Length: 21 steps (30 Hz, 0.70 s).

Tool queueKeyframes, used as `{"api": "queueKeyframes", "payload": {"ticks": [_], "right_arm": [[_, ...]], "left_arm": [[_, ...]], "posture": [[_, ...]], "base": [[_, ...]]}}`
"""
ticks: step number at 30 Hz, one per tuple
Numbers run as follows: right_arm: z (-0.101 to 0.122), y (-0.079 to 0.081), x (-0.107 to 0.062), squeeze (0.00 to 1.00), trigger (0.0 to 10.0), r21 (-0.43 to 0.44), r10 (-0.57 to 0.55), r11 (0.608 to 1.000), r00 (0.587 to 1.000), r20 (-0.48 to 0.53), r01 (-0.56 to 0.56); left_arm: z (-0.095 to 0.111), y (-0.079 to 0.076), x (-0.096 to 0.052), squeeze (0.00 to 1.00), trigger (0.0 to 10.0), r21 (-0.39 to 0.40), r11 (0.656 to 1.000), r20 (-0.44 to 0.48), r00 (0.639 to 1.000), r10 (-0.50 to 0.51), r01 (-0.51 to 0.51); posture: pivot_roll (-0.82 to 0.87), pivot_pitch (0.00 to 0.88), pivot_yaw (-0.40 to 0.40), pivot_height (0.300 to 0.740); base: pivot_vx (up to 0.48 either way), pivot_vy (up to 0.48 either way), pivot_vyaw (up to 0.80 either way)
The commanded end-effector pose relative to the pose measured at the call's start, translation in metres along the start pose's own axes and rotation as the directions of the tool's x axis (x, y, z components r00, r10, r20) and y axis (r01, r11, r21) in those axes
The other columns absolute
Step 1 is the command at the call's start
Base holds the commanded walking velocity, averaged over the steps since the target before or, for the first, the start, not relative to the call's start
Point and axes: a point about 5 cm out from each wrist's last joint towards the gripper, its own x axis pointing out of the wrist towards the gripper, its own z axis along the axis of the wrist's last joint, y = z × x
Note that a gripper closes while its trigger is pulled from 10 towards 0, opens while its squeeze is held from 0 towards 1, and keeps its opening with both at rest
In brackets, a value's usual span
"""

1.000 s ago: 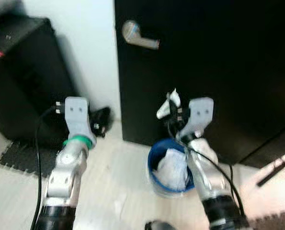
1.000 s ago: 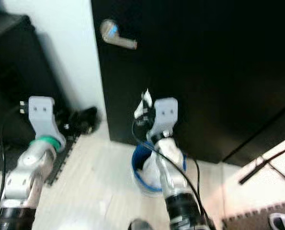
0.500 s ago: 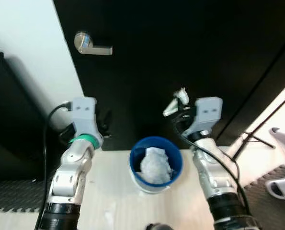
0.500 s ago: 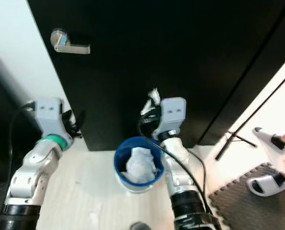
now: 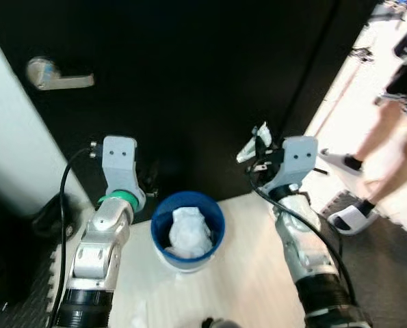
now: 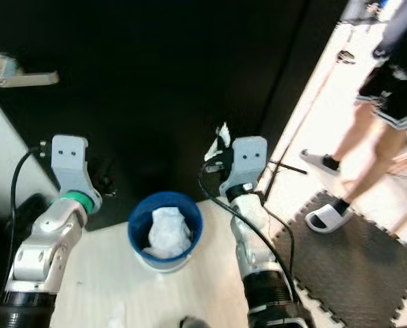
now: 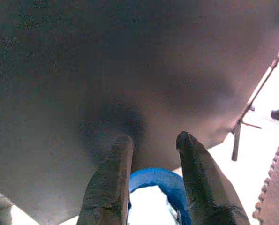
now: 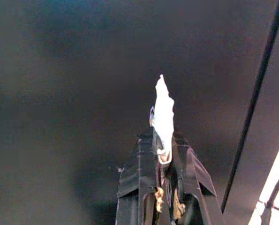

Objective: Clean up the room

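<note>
Two silver arms rise in front of a black door (image 5: 189, 82) with a metal lever handle (image 5: 53, 74). The right gripper (image 8: 163, 145) has its black fingers pressed together on a scrap of crumpled white paper (image 8: 163, 117), which sticks up past the fingertips; in the head views it is held raised, up and to the right of the bin. The left gripper (image 7: 151, 145) hangs with its fingers parted and nothing between them, just above and to the left of the bin, close to the door. A round blue waste bin (image 5: 217, 217) stands on the pale wooden floor (image 5: 251, 273) between the two arms, near the foot of the door, with a wad of white crumpled paper (image 5: 187, 230) inside it. To the right, a person's bare legs (image 6: 367, 147) in white slide sandals (image 6: 326, 215) stand partly on a dark foam mat (image 6: 367, 273). A small white scrap (image 6: 114, 316) lies on the floor near the left arm.
</note>
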Motion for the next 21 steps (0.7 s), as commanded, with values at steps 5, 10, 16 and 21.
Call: {"api": "queueKeyframes", "payload": {"ticks": [5,10,16,21], "right_arm": [[-0.002,-0.0009,-0.0011,0.0,10.0,-0.007,-0.003,1.0,1.0,-0.008,0.003],[-0.0005,0.0009,0.0002,0.0,10.0,-0.013,0.007,1.0,1.0,0.0,-0.007],[-0.0002,0.0019,0.0005,0.0,10.0,-0.012,0.012,1.0,1.0,0.002,-0.012],[0.0001,0.0023,0.0009,0.0,10.0,-0.014,0.012,1.0,1.0,0.004,-0.012]], "left_arm": [[-0.0031,0.0006,-0.0008,0.0,10.0,0.009,1.0,0.0,1.0,0.015,-0.015],[-0.0031,0.0019,0.0004,0.0,10.0,0.028,0.999,0.006,0.999,0.031,-0.031],[-0.0033,0.0023,0.0004,0.0,10.0,0.031,0.999,0.006,0.999,0.033,-0.033],[-0.0037,0.0019,0.0003,0.0,10.0,0.033,0.999,0.007,1.0,0.031,-0.031]], "posture": [[-0.06,0.033,0.06,0.74],[-0.06,0.034,0.057,0.74],[-0.06,0.032,0.056,0.74],[-0.06,0.031,0.057,0.74]], "base": [[0.0,0.0,-0.44],[0.444,0.0,0.0],[0.449,0.0,0.0],[0.45,0.0,0.0]]}}
